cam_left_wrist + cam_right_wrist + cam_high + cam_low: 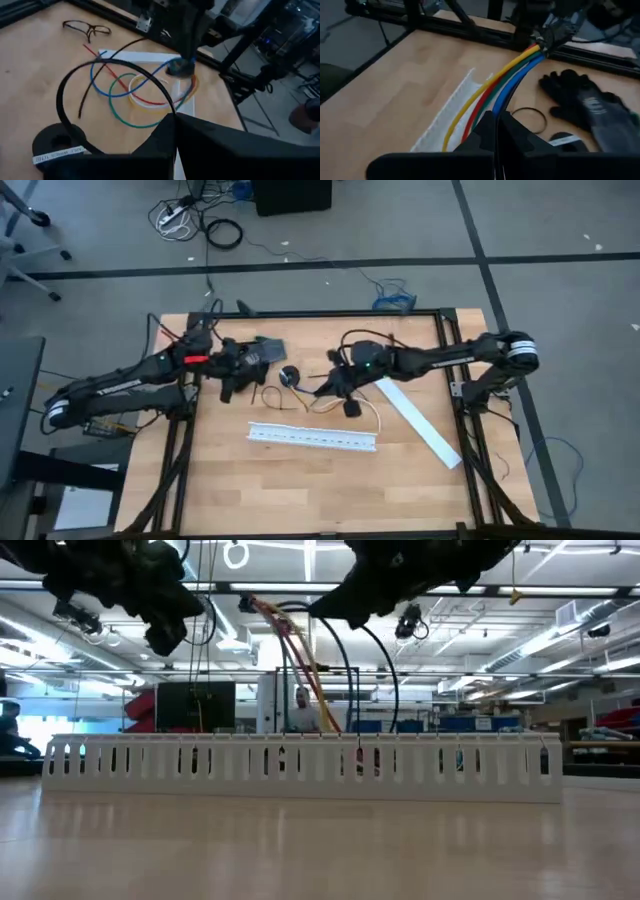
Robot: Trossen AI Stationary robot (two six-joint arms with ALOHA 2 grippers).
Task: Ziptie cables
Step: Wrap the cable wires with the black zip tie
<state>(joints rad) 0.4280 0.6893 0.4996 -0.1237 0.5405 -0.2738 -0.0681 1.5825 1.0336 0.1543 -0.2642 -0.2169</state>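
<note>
High view: I have both arms over the table's far half. The right gripper (345,385) holds the cables and the left gripper (232,380) holds the black ziptie, above the slotted channel (313,438).

Low view: the cables arc behind the channel; a black loop there looks like the ziptie (370,670).

Left wrist view: coloured wires loop away to the right gripper (182,65), clamped on them.

Right wrist view: my fingers pinch the bundle (505,90); its far end is free.

Judgement: bundling is under way; next, cinch the strap without releasing the bundle.
</note>
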